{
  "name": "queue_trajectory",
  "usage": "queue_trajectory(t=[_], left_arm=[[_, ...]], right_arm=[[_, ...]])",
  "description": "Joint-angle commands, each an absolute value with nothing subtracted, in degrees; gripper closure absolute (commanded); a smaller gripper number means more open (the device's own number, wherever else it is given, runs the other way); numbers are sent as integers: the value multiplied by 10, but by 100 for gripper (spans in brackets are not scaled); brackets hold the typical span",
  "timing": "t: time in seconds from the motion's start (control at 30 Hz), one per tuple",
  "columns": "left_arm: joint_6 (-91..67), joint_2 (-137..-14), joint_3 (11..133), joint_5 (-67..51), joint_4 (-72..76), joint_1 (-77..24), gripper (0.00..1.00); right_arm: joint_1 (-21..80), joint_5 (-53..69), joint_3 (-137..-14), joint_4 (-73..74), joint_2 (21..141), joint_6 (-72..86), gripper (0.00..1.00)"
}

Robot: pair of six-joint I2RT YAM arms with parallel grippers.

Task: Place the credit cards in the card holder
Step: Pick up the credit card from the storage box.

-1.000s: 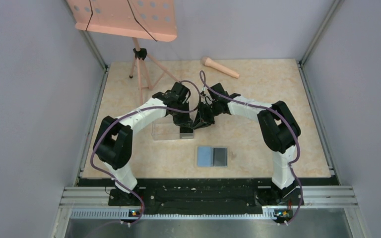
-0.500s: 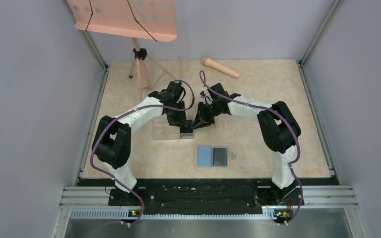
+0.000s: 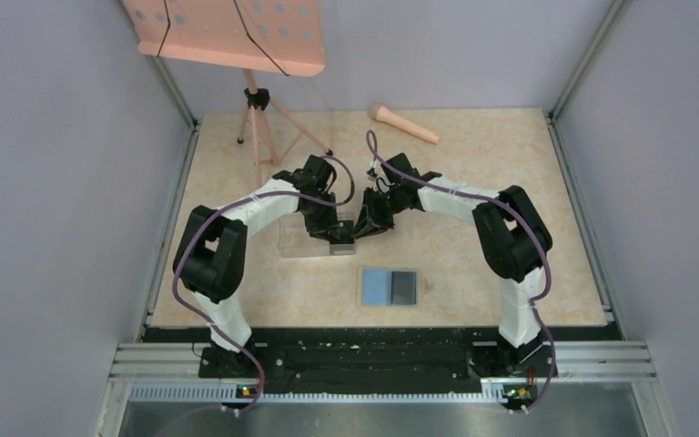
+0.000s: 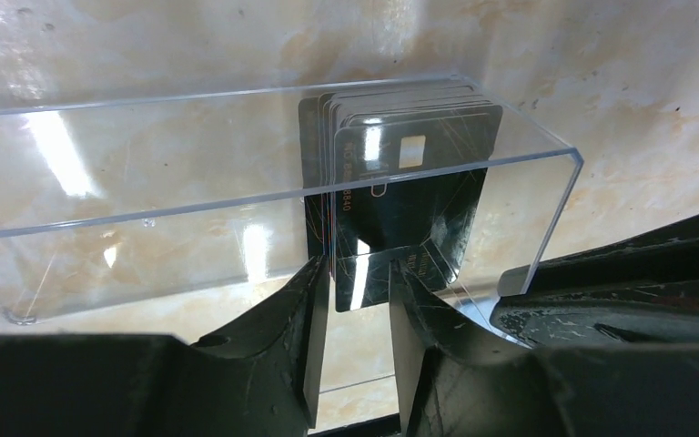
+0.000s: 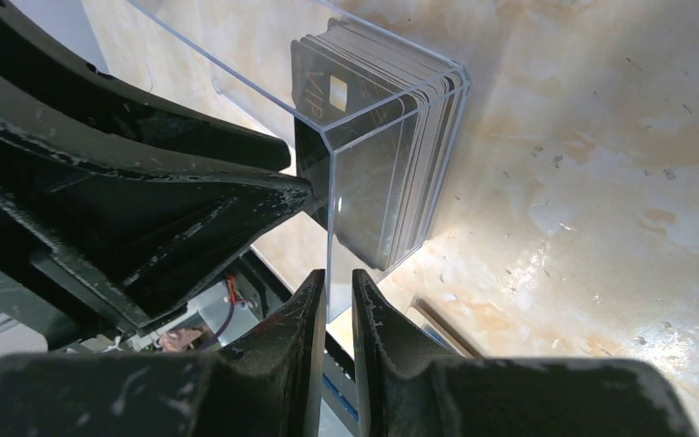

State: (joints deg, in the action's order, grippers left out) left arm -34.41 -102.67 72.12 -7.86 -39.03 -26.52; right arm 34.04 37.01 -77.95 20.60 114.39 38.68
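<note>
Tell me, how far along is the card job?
Early on. Done: the card holder lies open. In hand: the right jaws pinch the clear box by its end wall while the left jaws stand open at the stacked credit cards. To do: pulling cards out and sliding them into the holder.

- The right claw (image 5: pixel 337 278) sits at the lower edge of the view. Its two black fingers are nearly together, with the end wall of the clear box (image 5: pixel 378 127) pinched between them.
- The box rests on the marbled beige worktop (image 5: pixel 582 182), and its long wall runs up and to the left.
- A stack of dark credit cards (image 5: pixel 423 146) stands on edge inside, close against that end wall. The front card shows a pale square chip and faint lettering.
- The left claw (image 5: pixel 296 175) fills the left side in black. Its tip reaches the box's long wall just beside the stack, but whether it touches is unclear.
</note>
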Motion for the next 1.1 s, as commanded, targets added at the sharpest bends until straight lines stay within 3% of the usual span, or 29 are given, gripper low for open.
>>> queue_trajectory(t=[0.0,0.2,0.37,0.57,0.77,1.07], left_arm=[[-339,-1039,717,-98,-370,-264,65],[-340,-1031,710,-122,-347,-265,85],[-340,-1028,713,-134,-344,-268,95],[-322,-1023,741,-88,-384,-281,95],[-302,-1037,773,-46,-425,-294,86],[-285,-1054,800,-32,-445,-310,80]], right_arm=[[352,378,-775,202,1110,382,84],[351,378,-775,202,1110,382,84],[351,377,-775,202,1111,382,84],[350,379,-775,203,1110,382,84],[352,379,-775,202,1111,382,84],[352,378,-775,202,1111,382,84]])
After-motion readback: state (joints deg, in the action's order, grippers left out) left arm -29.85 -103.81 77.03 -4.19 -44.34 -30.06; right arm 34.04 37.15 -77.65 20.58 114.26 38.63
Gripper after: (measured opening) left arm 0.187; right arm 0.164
